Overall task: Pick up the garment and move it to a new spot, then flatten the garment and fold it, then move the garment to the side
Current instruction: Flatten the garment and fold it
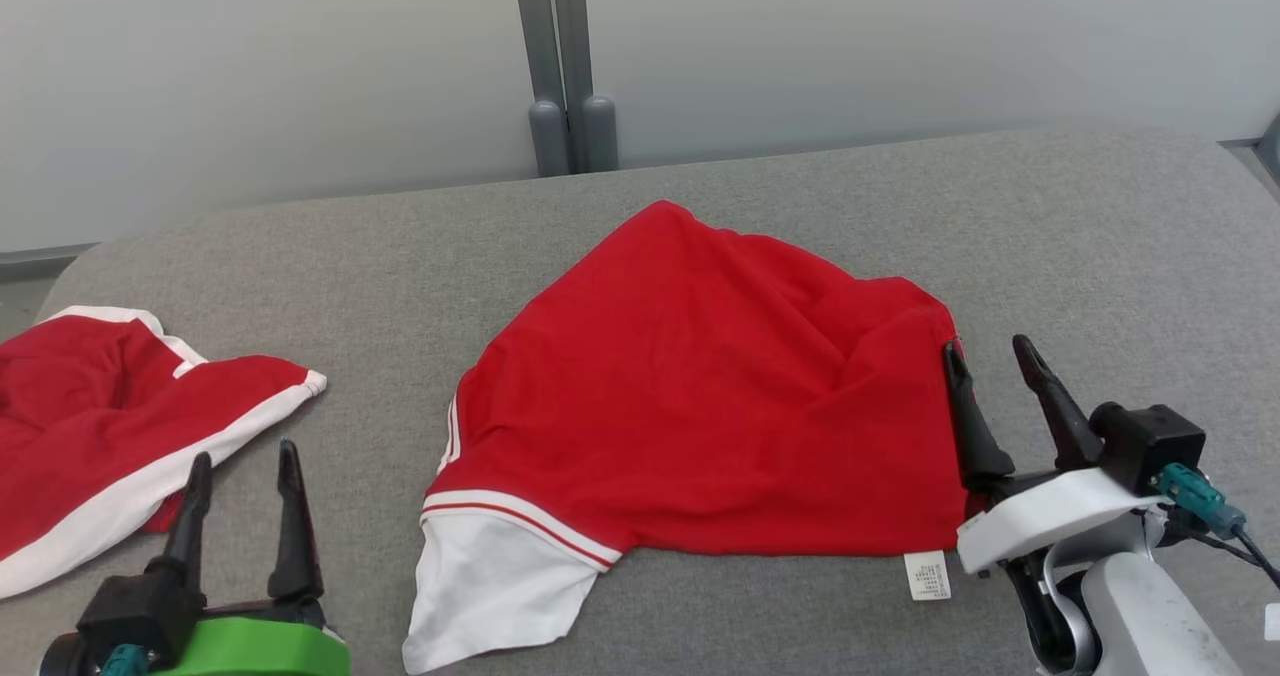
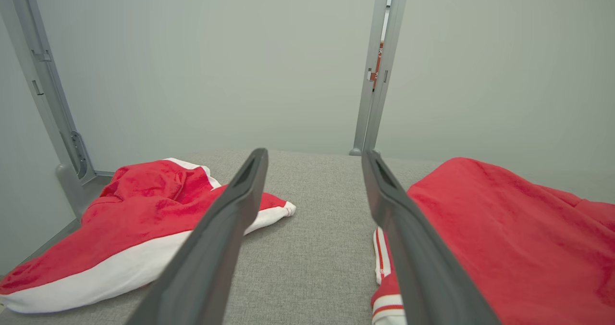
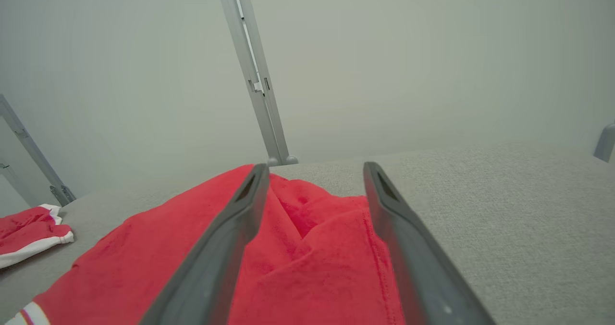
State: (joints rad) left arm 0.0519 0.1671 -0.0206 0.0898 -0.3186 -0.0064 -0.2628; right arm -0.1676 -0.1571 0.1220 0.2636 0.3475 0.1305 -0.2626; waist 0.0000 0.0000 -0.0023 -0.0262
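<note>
Grey woven surface [image 1: 1050, 236] spans the whole width. Behind it is a plain pale wall [image 1: 250, 76], split by a grey metal post [image 1: 565, 56] with two rounded feet.

Garment [image 1: 700, 396]: red, lying at the centre of the surface, rumpled with loose folds toward its far right. A white panel with a thin red stripe sits at its near left corner.

Second red-and-white garment [image 1: 90, 426]: bunched at the left edge, well apart from the first.

Right gripper [image 1: 985, 346]: fingers spread, straddling the garment's right hem and pinching nothing. They are above the cloth, not touching it.

Left gripper [image 1: 245, 456]: fingers spread, over bare surface between the two garments, empty.

White tag [image 1: 926, 575]: at the garment's near right hem, flat on the surface. Its print is too small to read.
</note>
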